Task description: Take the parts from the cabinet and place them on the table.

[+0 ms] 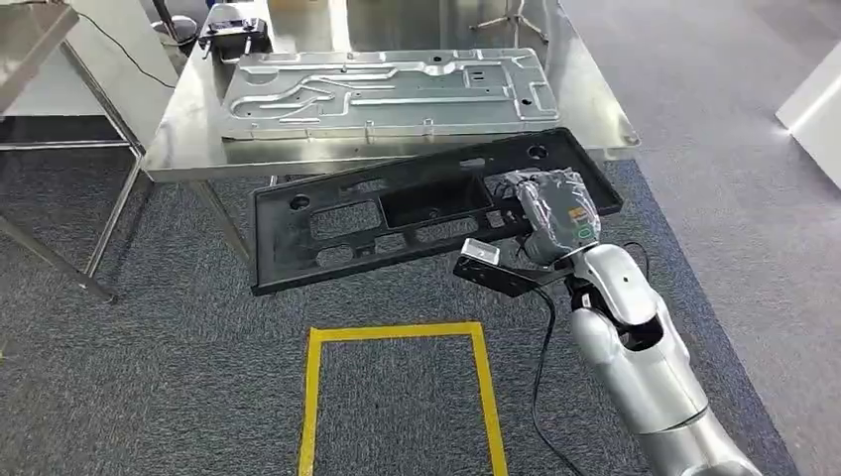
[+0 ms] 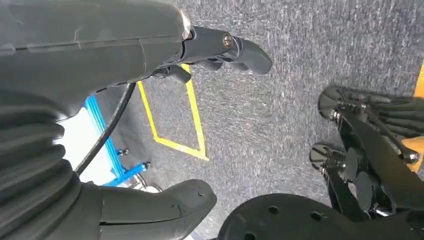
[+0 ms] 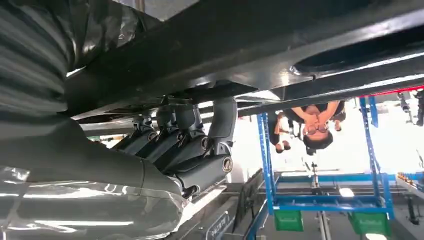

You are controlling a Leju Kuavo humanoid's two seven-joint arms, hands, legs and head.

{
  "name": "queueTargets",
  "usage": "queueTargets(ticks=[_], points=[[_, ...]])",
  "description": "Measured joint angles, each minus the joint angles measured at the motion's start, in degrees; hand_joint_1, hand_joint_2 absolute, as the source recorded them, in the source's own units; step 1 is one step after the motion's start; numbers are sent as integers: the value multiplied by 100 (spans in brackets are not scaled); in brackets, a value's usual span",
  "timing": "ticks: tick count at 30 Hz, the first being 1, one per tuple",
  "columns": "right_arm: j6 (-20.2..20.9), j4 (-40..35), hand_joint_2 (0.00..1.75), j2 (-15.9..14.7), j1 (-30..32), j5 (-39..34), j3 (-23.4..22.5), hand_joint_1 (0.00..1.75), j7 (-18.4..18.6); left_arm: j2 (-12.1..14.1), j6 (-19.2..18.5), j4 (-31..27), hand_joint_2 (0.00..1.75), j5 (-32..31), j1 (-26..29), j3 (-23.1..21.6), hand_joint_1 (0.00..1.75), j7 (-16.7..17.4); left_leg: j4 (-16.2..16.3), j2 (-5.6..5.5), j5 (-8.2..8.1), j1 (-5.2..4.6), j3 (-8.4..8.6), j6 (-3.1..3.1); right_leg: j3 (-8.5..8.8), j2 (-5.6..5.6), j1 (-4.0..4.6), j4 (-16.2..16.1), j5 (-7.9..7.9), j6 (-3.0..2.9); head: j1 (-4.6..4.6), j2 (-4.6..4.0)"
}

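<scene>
Black plastic, long and pierced with cut-outs: the black panel [image 1: 426, 208] is carried by the right hand [image 1: 550, 213], which grasps it near one end, so most of the panel reaches away from the hand to the robot's left. In the right wrist view the dark fingers [image 3: 200, 145] curl up against the panel's underside [image 3: 260, 45], thumb hidden from sight. The panel hangs in the air just short of the near edge of the steel surface [image 1: 188, 129], its far corner level with that edge, not resting on it as far as can be told. Beyond the hand, flat on the surface, lies a ribbed metal panel [image 1: 387, 91]. Below the hand, on the grey carpet [image 1: 149, 327], is a yellow tape square [image 1: 397, 387]. The left hand [image 2: 150, 120] hangs over the carpet, released, its fingers [image 2: 235, 50] and thumb apart with nothing between them
</scene>
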Motion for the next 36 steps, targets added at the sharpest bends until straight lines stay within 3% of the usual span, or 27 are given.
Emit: queueTargets(ticks=[2,4,5,6,7,9,10,11,13,14,16,19,20,21,23,24,25,26,28,29,31,32,33,34,36], points=[[0,0,175,-11,-28,-7,-4,175,-4,-4,0,-22,175,0,-4,20,0,0,-15,13,5,1,0,44,-242,-28,6,509,-393,13,0,0],[0,4,175,-17,-6,-17,-7,175,-7,-22,0,-31,175,0,1,26,0,0,-10,33,2,-4,-14,43,-647,-29,3,1342,-791,38,-2,0],[2,7,175,-26,8,-17,-9,175,-7,-26,-4,-31,175,-4,2,31,0,0,-4,35,-3,-3,-16,36,-751,-30,-2,1527,-822,68,0,0],[2,13,175,-46,13,-17,-13,175,-7,-39,-9,-31,175,-9,3,35,0,0,3,34,-10,2,-14,24,-722,-35,-14,1441,-725,54,-2,0],[2,13,175,-63,13,-17,-22,175,-7,-48,-15,-31,175,-15,2,37,0,0,18,31,-26,6,-13,1,-590,-38,-32,1136,-527,54,0,0],[0,11,175,-103,6,-17,-50,175,-7,-70,-35,-35,175,-26,2,37,0,-4,69,17,-73,20,4,-67,-57,-34,-69,93,9,111,0,0],[0,15,175,-120,11,-19,-68,175,-7,-70,-42,-61,175,-35,2,44,0,-9,82,10,-96,8,5,-108,-17,5,-47,-44,-76,65,-2,0],[0,11,175,-136,11,-20,-77,175,-11,-72,-61,-79,175,-42,-1,48,0,-20,92,11,-100,1,-13,-146,-43,-9,0,-81,-286,-48,0,0],[-4,0,175,-177,59,-17,-118,175,-11,-83,-96,-92,175,-68,10,63,0,-39,130,9,-81,-20,9,-237,-23,-21,8,-109,-94,-159,-2,0],[-4,0,175,-186,70,-17,-125,175,-9,-83,-107,-103,175,-70,20,68,0,-53,126,11,-103,-11,34,-257,32,-28,-1,-104,-94,-211,0,0],[-11,-4,175,-238,79,-17,-160,175,-2,-81,-114,-140,175,-83,15,70,0,-63,380,235,-234,-5,-46,-306,144,-70,-5,-128,-117,-294,-2,0],[-22,-4,175,-264,137,-17,-188,175,-4,-85,-129,-142,175,-144,0,70,0,-98,1570,327,-709,4,-739,-332,227,-110,36,-125,-214,-351,0,0],[-22,-4,175,-271,172,-17,-192,175,-7,-87,-127,-142,175,-153,6,70,0,-107,1819,330,-760,3,-928,-322,267,-121,52,-124,-256,-354,-2,0],[-24,-4,175,-278,211,-17,-192,175,-9,-87,-127,-142,175,-168,16,72,0,-114,1812,330,-699,2,-1001,-306,327,-129,67,-124,-306,-353,-2,0],[-24,-4,175,-286,245,-17,-195,175,-11,-87,-118,-142,175,-210,30,79,0,-144,1108,331,-270,-18,-783,-228,487,-142,92,-125,-427,-347,-2,2],[-24,-4,175,-286,243,-17,-203,175,-11,-81,-45,-142,175,-260,38,81,0,-276,591,336,65,-42,-600,-169,575,-151,108,-128,-496,-340,-2,0],[-24,-2,175,-286,251,-17,-225,175,-13,-59,125,-132,175,-312,40,81,0,-427,265,351,363,-77,-524,-96,615,-166,97,-145,-563,-332,2,0],[-24,-4,175,-286,252,-17,-229,175,-13,-15,376,-10,175,-375,2,79,0,-556,346,362,213,-120,-558,-105,662,-165,112,-169,-586,-291,2,0],[-9,-48,175,-288,286,0,-245,175,-11,156,895,432,175,-453,-64,65,0,-673,183,356,181,-157,-432,-39,791,-184,92,-197,-600,-210,0,0],[15,-70,175,-284,286,37,-245,175,-11,298,1100,619,175,-448,-81,66,0,-669,128,340,134,-144,-370,9,813,-181,99,-158,-511,-158,4,2],[83,-105,175,-166,274,193,-221,175,31,496,1266,1026,175,-341,-110,96,0,-550,-39,301,117,-98,-71,29,590,-157,67,352,-335,-130,18,0],[96,-94,175,-53,223,305,-171,175,111,604,1270,1199,175,-311,-127,139,0,-501,-76,304,92,-93,15,46,321,-146,68,733,-306,-112,13,0],[96,-81,175,32,194,371,-99,175,183,695,1270,1343,175,-284,-146,187,0,-468,-90,304,45,-83,66,67,22,-135,65,1073,-405,-99,11,0],[94,-63,175,88,199,431,-28,175,258,781,1270,1445,175,-264,-149,210,0,-437,-93,295,-26,-74,139,61,-278,-125,55,1349,-668,-76,13,0],[76,-33,175,177,228,470,101,175,324,859,1270,1611,175,-256,-142,238,0,-400,-93,251,-170,-57,303,39,-626,-125,15,1440,-1158,-15,11,0]])
